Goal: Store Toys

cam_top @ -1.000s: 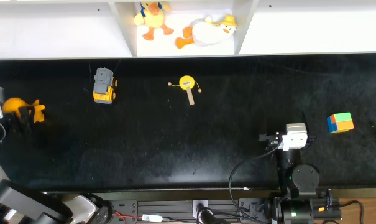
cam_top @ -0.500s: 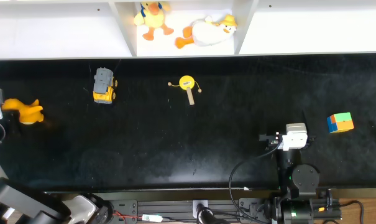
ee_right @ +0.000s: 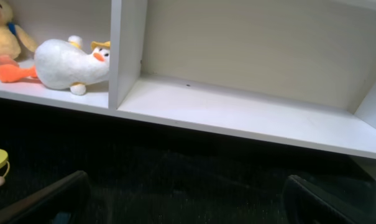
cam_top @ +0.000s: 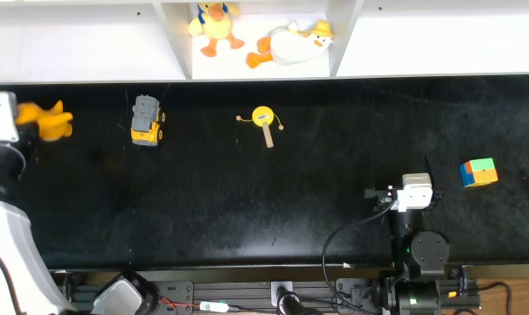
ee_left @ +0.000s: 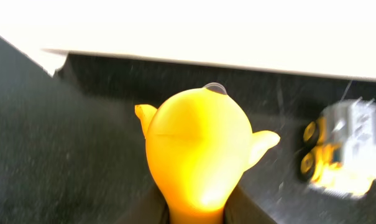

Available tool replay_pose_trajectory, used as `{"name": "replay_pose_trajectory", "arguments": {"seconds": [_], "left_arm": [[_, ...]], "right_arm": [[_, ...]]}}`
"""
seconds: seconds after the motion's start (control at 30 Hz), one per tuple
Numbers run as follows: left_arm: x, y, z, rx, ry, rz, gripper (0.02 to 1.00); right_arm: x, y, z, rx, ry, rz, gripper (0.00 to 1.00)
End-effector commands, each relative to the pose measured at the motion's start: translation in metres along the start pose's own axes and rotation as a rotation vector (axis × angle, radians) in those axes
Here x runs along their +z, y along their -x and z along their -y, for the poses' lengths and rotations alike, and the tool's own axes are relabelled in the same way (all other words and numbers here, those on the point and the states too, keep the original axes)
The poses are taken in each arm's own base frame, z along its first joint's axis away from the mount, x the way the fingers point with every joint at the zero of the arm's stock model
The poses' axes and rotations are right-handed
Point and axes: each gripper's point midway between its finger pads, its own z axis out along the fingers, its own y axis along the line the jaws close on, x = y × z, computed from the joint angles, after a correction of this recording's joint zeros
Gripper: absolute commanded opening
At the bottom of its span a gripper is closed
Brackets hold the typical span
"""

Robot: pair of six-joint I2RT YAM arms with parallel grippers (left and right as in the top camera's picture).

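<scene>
A big black table [cam_top: 264, 201] fills most of the top view, and a long white shelf [cam_top: 89, 44] with walls runs along its far side. The right gripper [ee_right: 188, 208] hangs well above the table near the table's front with its two fingers spread wide and nothing between them. The left gripper [cam_top: 30, 122] squeezes a smooth yellow toy [ee_left: 197, 149], maybe a duck, over the table's left end near the shelf. A soft white goose with orange feet [cam_top: 290, 45] lies in the middle shelf box beside a fluffy yellow duck [cam_top: 213, 24]. A grey and yellow toy truck [cam_top: 146, 119] stands on the table, apart from the held toy. A many-coloured cube [cam_top: 478, 172] sits far right. A little yellow drum rattle on a wooden stick [cam_top: 264, 118] lies in the middle.
</scene>
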Motion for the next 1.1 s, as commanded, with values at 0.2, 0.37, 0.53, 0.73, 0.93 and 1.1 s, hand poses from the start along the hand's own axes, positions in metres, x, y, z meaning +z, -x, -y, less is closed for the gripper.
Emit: {"name": "replay_pose_trajectory", "arguments": {"seconds": [0.2,0.37,0.53,0.73,0.93,1.1], "left_arm": [[0.003,0.046,0.011,-0.111,0.039,0.099,0.191],[0.015,0.072,0.014,-0.084,0.03,0.11,0.194],[0.03,0.099,0.013,-0.081,0.018,0.122,0.202],[0.048,0.115,0.011,-0.079,0.006,0.12,0.205],[0.065,0.106,0.008,-0.091,0.003,0.084,0.205],[0.076,0.102,0.004,-0.094,0.016,0.072,0.211]], "right_arm": [[0.0,-0.004,-0.001,0.0,0.006,-0.001,0.996],[0.0,-0.004,-0.001,0.0,0.006,-0.001,0.993],[0.0,-0.004,-0.001,0.0,0.006,-0.001,0.993],[0.0,-0.004,-0.001,0.0,0.006,-0.001,0.996],[0.0,-0.004,-0.001,0.0,0.006,-0.001,0.996],[0.0,-0.004,-0.001,0.0,0.006,-0.001,0.996]]}}
